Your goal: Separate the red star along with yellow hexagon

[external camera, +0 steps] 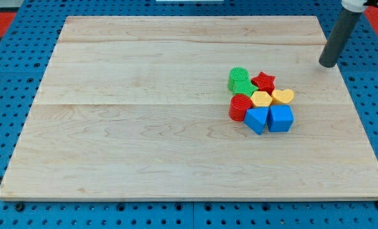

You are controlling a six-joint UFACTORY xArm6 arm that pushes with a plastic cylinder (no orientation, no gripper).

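The red star sits at the top of a tight cluster of blocks right of the board's middle. The yellow hexagon lies just below it, touching it. A yellow heart touches the hexagon's right side. A green block lies left of the star, a red cylinder lower left of the hexagon. Two blue blocks sit along the cluster's bottom. My tip rests on the board near its right edge, up and to the right of the cluster, apart from every block.
The wooden board lies on a blue perforated base. The rod's dark shaft rises to the view's top right corner.
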